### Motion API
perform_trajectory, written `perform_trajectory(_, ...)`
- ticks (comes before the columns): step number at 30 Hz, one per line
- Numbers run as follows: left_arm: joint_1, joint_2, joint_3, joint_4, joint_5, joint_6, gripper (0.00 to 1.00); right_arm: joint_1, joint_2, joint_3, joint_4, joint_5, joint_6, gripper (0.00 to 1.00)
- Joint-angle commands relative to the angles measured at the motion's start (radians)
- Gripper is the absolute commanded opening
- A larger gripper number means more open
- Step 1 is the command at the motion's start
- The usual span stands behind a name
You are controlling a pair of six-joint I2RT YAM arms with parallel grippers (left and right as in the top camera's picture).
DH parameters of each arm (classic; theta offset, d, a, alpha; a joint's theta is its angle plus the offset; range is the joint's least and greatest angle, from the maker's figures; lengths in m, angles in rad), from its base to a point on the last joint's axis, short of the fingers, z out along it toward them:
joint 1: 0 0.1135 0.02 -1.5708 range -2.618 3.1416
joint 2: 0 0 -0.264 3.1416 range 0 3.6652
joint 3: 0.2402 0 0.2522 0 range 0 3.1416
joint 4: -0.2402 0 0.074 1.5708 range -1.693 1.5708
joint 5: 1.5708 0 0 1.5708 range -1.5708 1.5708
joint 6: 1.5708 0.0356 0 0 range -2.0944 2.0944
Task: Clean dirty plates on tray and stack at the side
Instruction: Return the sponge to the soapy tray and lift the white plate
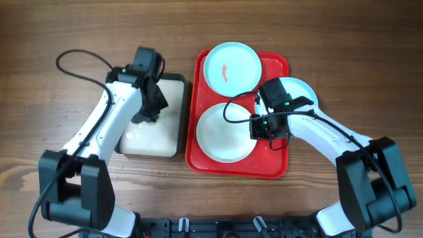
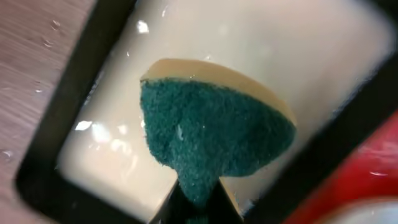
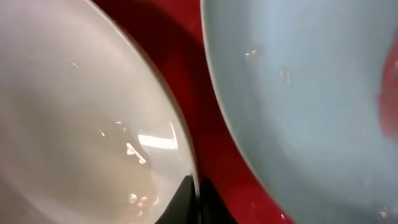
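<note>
Wooden table (image 1: pixel 330 39) bears red tray (image 1: pixel 271 165), 3 plates (image 1: pixel 225 132), 2 red-smeared (image 1: pixel 231 66); left fingers (image 2: pixel 165 211) pinch green sponge (image 2: pixel 217 130), right fingers' (image 3: pixel 180 202) grip unclear.

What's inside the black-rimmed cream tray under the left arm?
A green sponge with yellow backing, pinched in the left gripper's jaws over the cream tray's wet-looking floor. The floor beneath the sponge and the arm is covered, so unseen.

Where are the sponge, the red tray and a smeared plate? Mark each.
sponge (image 2: pixel 211 134): left wrist view, green scrubbing face.
red tray (image 1: pixel 264 166): overhead view, bare floor near a corner.
smeared plate (image 1: pixel 232 66): overhead view, its centre.
</note>
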Motion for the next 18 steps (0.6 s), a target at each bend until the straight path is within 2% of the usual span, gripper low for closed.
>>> perform_trajectory(1, 0.017, 0.001, -0.116, 0.084, 0.066, 0.082, 0.19, 0.002, -0.088, 0.095, -0.089, 0.057, -0.022, 0.04)
perform_trajectory(2, 0.017, 0.001, -0.117, 0.077, 0.081, 0.082, 0.24, 0.008, -0.124, 0.113, -0.116, 0.118, -0.023, 0.04)
perform_trajectory(4, 0.019, -0.016, -0.113, 0.064, 0.121, 0.084, 0.24, 0.055, -0.217, 0.133, -0.147, 0.305, -0.02, 0.04)
perform_trajectory(6, 0.027, -0.05, -0.105, 0.041, 0.169, 0.089, 0.3, 0.122, -0.28, 0.134, -0.151, 0.46, -0.019, 0.04)
perform_trajectory(9, 0.041, -0.131, -0.104, 0.029, 0.231, 0.111, 0.45, 0.268, -0.326, 0.134, -0.15, 0.756, -0.027, 0.04)
perform_trajectory(10, 0.05, -0.171, -0.104, 0.024, 0.24, 0.111, 0.56, 0.323, -0.325, 0.134, -0.15, 0.853, -0.059, 0.04)
perform_trajectory(13, 0.086, -0.3, -0.104, 0.013, 0.24, 0.111, 1.0, 0.491, -0.324, 0.134, -0.135, 1.118, -0.162, 0.04)
perform_trajectory(18, 0.101, -0.359, -0.104, 0.013, 0.24, 0.111, 1.0, 0.619, -0.325, 0.134, -0.098, 1.282, -0.238, 0.04)
